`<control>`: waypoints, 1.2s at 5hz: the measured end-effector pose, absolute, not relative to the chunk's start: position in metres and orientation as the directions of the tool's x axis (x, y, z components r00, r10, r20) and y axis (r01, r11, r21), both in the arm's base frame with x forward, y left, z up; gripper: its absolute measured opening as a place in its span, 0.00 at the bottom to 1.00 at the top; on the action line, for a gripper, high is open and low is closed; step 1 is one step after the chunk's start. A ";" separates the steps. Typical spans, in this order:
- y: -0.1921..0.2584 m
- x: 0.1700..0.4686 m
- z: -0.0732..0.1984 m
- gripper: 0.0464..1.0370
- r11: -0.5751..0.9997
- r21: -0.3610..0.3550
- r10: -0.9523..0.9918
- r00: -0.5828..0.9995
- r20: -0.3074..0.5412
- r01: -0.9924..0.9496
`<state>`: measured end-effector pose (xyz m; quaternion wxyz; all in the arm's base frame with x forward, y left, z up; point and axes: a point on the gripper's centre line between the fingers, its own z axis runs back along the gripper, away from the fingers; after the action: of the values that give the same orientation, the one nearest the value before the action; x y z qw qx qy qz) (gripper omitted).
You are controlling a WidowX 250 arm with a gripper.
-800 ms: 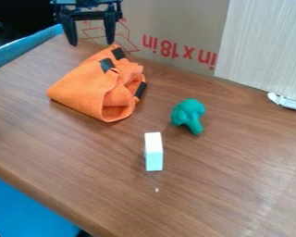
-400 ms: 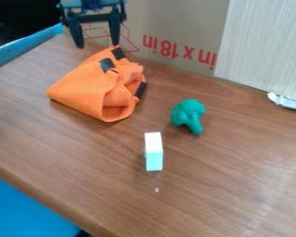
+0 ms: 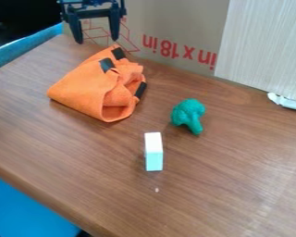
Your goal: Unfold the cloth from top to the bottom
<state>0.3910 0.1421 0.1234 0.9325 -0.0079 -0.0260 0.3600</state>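
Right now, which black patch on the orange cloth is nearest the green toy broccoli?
The lowest patch, on the picture-right edge of the cloth. The middle patch and top patch both sit higher, toward the tool.

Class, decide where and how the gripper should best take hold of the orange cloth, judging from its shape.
Probably its narrow upper end, beside the topmost black patch, from above: the cloth tapers there, and the open gripper hangs near that end.

lab-like workspace, brown table [image 3: 231, 185], cardboard backdrop [image 3: 175, 21]
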 end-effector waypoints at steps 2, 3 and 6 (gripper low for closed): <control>0.125 0.393 0.096 0.96 0.751 0.016 0.658 0.749 0.075 -0.661; 0.119 0.391 0.083 0.96 0.754 0.031 0.653 0.753 0.076 -0.657; 0.110 0.392 0.082 0.66 0.766 0.028 0.637 0.764 0.103 -0.642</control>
<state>0.3917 0.1102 0.0820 0.9387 0.0307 -0.0436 0.3406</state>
